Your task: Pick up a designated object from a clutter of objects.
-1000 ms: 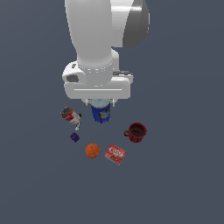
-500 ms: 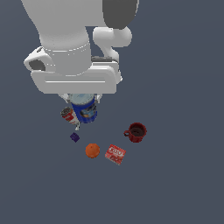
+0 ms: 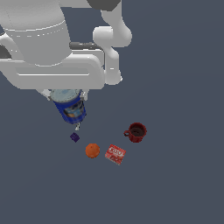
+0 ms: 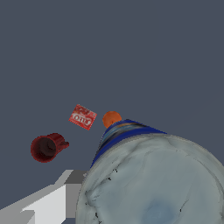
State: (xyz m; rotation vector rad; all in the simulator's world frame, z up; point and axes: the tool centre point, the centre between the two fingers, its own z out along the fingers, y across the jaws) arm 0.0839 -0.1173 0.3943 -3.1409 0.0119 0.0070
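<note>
The blue can (image 3: 69, 106) hangs tilted under the white arm, clear of the dark tabletop (image 3: 175, 183), its pale lid (image 4: 155, 183) filling the wrist view closest to the camera. The jaws (image 3: 65, 94) are clenched on the blue can. In the exterior view, below the can lie the purple cube (image 3: 75, 137) at 6 o'clock, the orange ball (image 3: 92, 150) at 5 o'clock, then the flat red box (image 3: 115, 154) and the dark red mug (image 3: 136, 132) toward 4 o'clock, all apart.
</note>
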